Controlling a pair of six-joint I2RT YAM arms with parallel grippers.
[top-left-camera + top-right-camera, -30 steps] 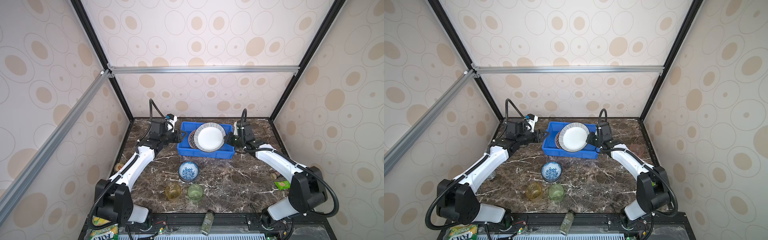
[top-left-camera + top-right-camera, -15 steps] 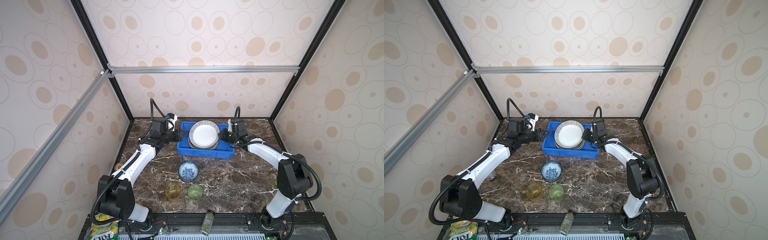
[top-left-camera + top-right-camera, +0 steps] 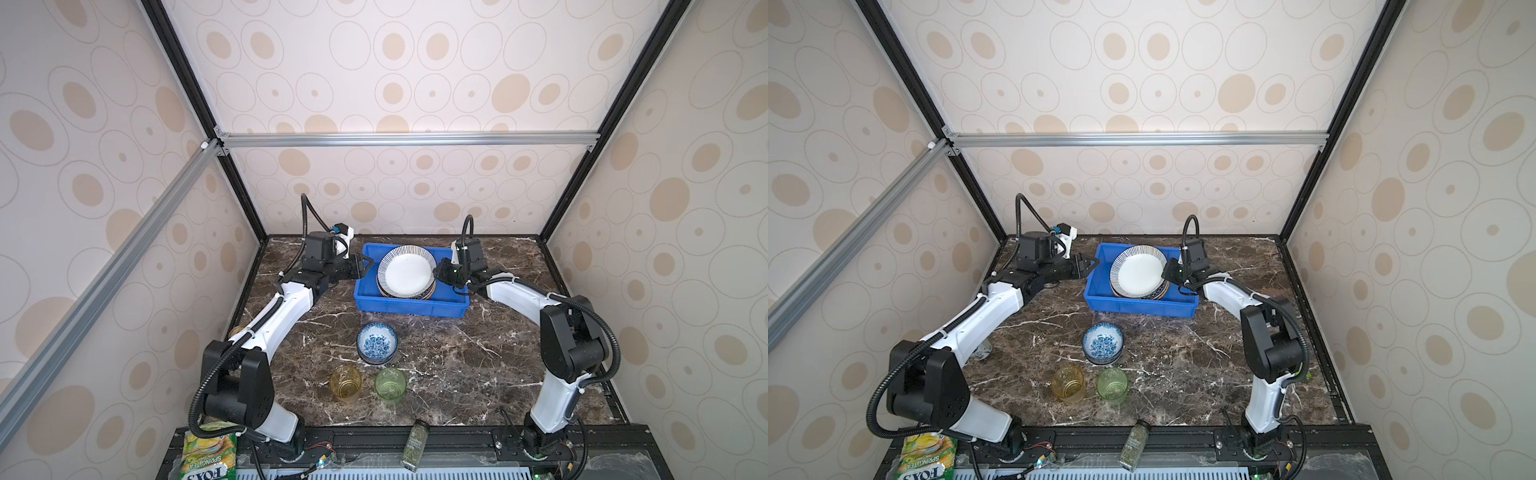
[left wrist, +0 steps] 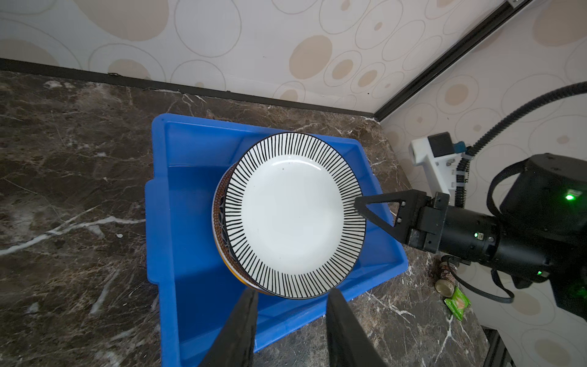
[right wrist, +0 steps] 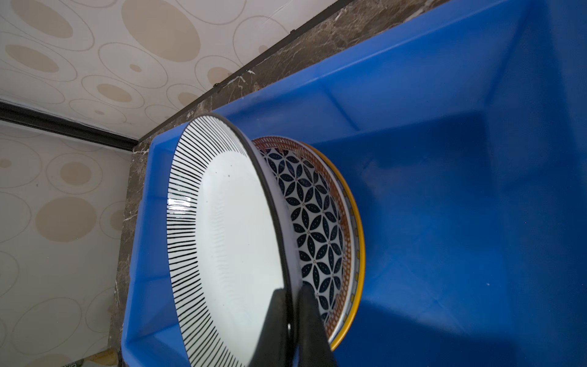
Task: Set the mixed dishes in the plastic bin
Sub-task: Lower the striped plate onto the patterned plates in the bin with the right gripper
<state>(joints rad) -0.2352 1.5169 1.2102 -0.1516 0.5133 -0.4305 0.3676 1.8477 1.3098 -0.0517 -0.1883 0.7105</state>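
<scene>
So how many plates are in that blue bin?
3: the striped-rim white plate on top, pinched by the right end effector; a blue petal-pattern plate beneath it; a yellow-rimmed plate lowest. More could hide underneath.

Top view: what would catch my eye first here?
The striped-rim white plate, pinched at its edge by the right pincer, leans over stacked plates in the bright blue bin at the back. In front, a blue bowl, a yellow glass and a green glass stand on the dark marble table.

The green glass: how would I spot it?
Find the blue bin at the back of the marble table. In front of it sits a blue-patterned bowl, then two tumblers side by side: the amber glass and yours, the green glass.
</scene>
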